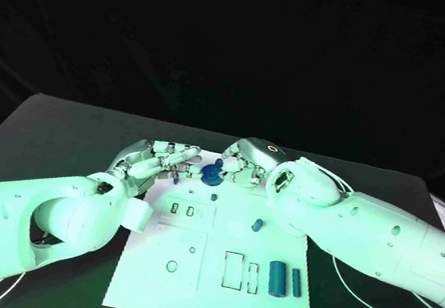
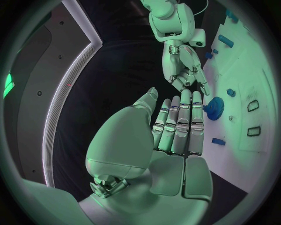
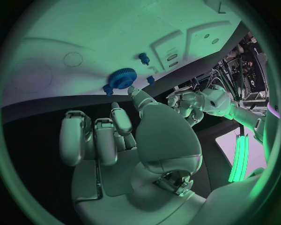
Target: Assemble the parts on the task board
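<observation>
1. The left robot hand (image 1: 159,157) hovers at the far edge of the task board (image 1: 182,289), fingers straight, side by side and holding nothing; in the left wrist view the fingertips (image 2: 186,96) point toward a blue gear (image 2: 215,108) on the board without clearly touching it.

2. The right robot hand (image 1: 247,161) hangs over the same far edge, facing the left one, its fingers loosely curled and apart with nothing in them; the right wrist view shows the gear (image 3: 122,78) lying just beyond its thumb.

3. The gear (image 1: 211,174) sits on the board's far edge, between the two hands and nearer the right one's fingers.

4. A small blue peg (image 1: 215,196) stands just on the near side of the gear, and another small blue piece (image 1: 258,225) lies farther toward the board's middle, beside the right forearm.

5. Outlined recesses mark the board: two small slots (image 1: 183,209) near its left-centre and a taller rectangular one (image 1: 234,269) toward its near edge; whether anything sits in them cannot be told.

6. Two larger blue cylinders (image 1: 285,278) lie side by side just right of the tall recess.

7. The white board rests in the middle of the black bench (image 1: 51,132).
</observation>
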